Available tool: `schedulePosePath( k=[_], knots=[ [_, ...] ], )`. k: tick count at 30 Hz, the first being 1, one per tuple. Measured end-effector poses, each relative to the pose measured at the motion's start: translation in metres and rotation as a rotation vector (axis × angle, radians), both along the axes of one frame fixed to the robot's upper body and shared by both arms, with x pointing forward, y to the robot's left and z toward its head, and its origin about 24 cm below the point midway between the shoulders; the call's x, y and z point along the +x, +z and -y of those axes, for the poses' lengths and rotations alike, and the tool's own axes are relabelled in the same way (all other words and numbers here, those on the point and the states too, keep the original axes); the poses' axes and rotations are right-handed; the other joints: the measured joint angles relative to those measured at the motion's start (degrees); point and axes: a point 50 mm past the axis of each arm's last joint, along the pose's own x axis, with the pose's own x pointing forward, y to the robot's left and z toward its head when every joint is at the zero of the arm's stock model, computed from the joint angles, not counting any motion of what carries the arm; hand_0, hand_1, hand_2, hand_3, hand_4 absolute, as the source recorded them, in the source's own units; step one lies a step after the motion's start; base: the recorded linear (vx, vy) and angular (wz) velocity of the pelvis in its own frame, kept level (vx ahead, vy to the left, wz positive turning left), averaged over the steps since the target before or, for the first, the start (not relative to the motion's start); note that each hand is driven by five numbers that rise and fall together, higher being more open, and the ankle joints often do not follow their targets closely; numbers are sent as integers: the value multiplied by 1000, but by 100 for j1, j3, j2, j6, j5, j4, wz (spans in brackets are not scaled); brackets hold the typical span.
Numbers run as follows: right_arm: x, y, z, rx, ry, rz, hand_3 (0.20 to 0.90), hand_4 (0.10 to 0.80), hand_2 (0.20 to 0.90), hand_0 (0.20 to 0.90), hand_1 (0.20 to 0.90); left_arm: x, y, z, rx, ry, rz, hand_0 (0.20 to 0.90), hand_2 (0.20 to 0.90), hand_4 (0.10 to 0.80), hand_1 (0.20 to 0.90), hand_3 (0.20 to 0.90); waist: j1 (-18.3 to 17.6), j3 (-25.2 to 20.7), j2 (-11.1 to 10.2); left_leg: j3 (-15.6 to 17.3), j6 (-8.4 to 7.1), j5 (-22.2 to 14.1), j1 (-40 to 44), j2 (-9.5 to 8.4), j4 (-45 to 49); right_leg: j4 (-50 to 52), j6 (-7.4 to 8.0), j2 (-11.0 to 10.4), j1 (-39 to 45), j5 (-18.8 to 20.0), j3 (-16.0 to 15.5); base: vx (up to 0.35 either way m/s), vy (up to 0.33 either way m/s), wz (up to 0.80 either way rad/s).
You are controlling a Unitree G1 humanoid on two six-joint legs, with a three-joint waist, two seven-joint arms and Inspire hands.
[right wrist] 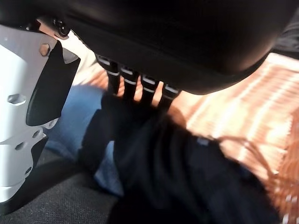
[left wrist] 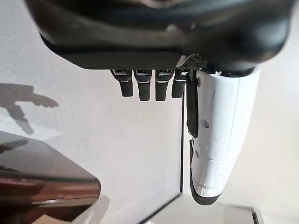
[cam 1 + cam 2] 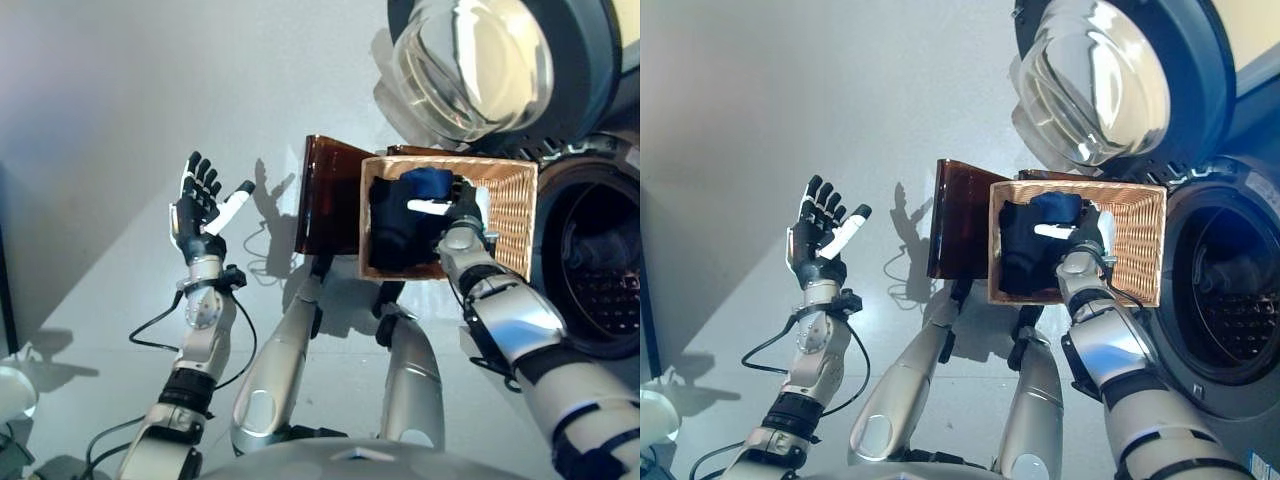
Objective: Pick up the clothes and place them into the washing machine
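The wicker basket [image 3: 512, 212] is next to a dark brown box [image 3: 325, 195] beside the washing machine. It holds dark clothes [image 3: 395, 235] and a blue cloth [image 3: 428, 182]. My right hand [image 3: 462, 215] reaches into the basket over the clothes. In the right wrist view its fingers [image 1: 135, 84] are straight, with their tips at the dark cloth [image 1: 177, 177] next to the blue cloth [image 1: 74, 126], and they grip nothing. My left hand [image 3: 203, 208] is raised, open and empty, well to the left of the box.
The washing machine's round opening [image 3: 598, 270] is to the right of the basket. Its glass door [image 3: 478, 60] is swung open above the basket. The grey floor [image 3: 100, 150] spreads out to the left.
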Motion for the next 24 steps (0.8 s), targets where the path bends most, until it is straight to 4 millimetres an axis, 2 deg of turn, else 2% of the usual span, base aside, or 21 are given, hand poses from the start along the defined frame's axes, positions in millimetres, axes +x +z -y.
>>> schedulePosePath(
  k=[1,2,3,4,6,14,19,24],
  knots=[
    [-1,-2,0,-4,-4,-8,900,800,900,900,900,0,0,-1,3,9,-3,900,900,800,900,900,28,4,1,-27,-20,-13,-4,-28,7,71,0,-28,-9,-48,-21,27,-5,15],
    [-3,-4,1,-8,-17,-19,529,535,529,529,529,0,0,0,8,7,-3,900,900,800,900,900,43,4,0,-57,-29,-20,-2,-54,29,128,7,-54,-11,-92,-28,27,-7,17],
    [-4,-5,2,-10,-22,-25,439,471,439,439,439,0,0,0,11,6,-2,900,900,800,900,900,48,4,0,-85,-32,-22,-3,-65,39,153,8,-68,-11,-108,-44,18,1,18],
    [-5,-6,4,-18,-32,-42,200,300,200,200,200,0,0,0,12,5,0,900,900,800,900,900,74,6,2,-115,-37,-25,-20,-80,57,188,10,-77,-12,-140,-52,29,3,15],
    [-9,-8,13,-43,-69,-65,200,300,200,200,200,0,1,4,18,-10,4,900,900,800,900,900,172,4,6,-158,-57,-37,-78,-109,81,258,-38,-116,-79,-209,-92,34,1,15],
    [-22,-4,48,-99,-175,-101,200,300,200,200,200,-10,-12,0,25,-5,-44,900,900,800,900,900,462,-16,70,-161,-76,-13,-170,-186,82,430,-36,-263,-191,-334,-179,34,9,11],
    [-24,-4,54,-72,-204,-99,200,300,200,200,200,-12,-14,-1,30,-14,-51,900,900,800,900,900,481,-18,133,-140,-62,-1,-99,-188,48,433,-34,-284,-152,-331,-178,17,9,-1],
    [-30,-9,61,-43,-240,-111,200,300,200,200,200,-14,-16,0,34,-29,-57,900,900,800,900,900,468,-79,310,-12,-6,30,206,-167,-105,335,-15,-271,37,-318,-36,-6,36,-13]
  ],
)
